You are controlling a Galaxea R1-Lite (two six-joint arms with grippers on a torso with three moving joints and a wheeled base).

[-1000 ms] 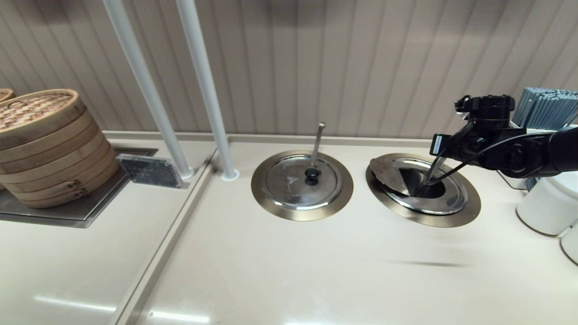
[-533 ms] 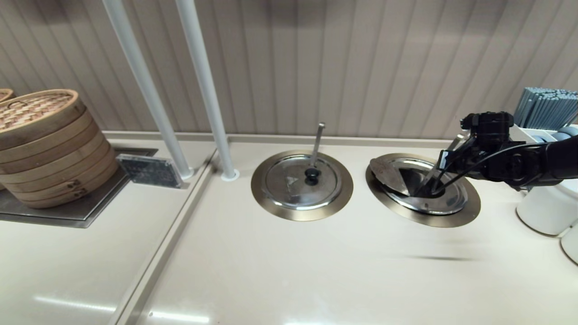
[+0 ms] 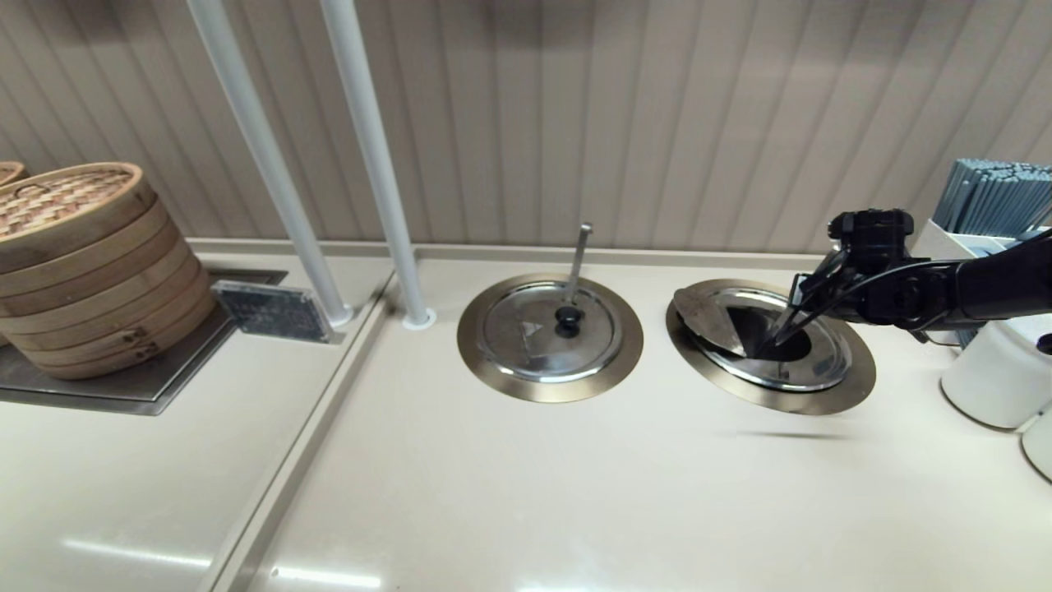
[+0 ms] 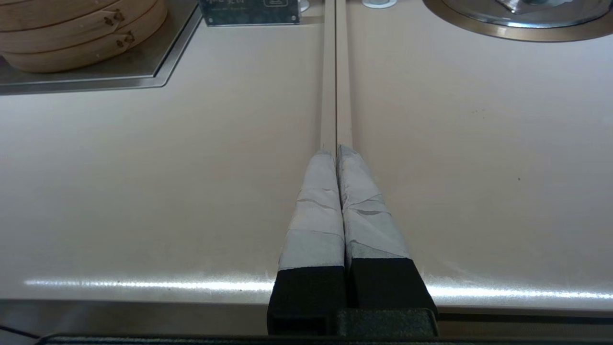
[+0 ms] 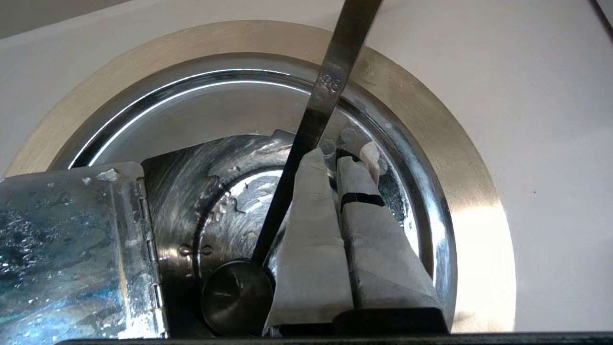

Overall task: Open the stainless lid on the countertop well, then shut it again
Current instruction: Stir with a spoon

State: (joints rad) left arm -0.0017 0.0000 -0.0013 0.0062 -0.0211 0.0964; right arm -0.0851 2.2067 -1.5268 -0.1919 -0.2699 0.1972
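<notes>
The countertop well (image 3: 855, 374) lies at the right, a dark hole in a wide brushed ring (image 5: 479, 230). The stainless lid (image 3: 707, 316) has its folding section flipped back over the left half, with the wet underside (image 5: 72, 249) facing up and the knob hidden. The slanted ladle handle (image 5: 325, 91) rises from the ladle bowl (image 5: 237, 297) in the hole. My right gripper (image 5: 331, 157) is shut on nothing. Its taped fingers (image 5: 311, 239) dip into the opening right beside the handle. In the head view the right gripper (image 3: 785, 329) hangs over the well. My left gripper (image 4: 336, 152) rests shut above the countertop seam.
A twin lid (image 3: 534, 333) with an upright ladle handle (image 3: 579, 259) sits in the middle well. Stacked bamboo steamers (image 3: 82, 263) and a small sign (image 3: 271, 311) stand at the left, two white poles (image 3: 374, 156) behind. White containers (image 3: 998, 374) and grey sticks (image 3: 994, 197) crowd the right edge.
My right arm has dropped lower and drawn slightly back, bringing the gripper down toward the well's opening. The lid's folded section has stayed flipped open.
</notes>
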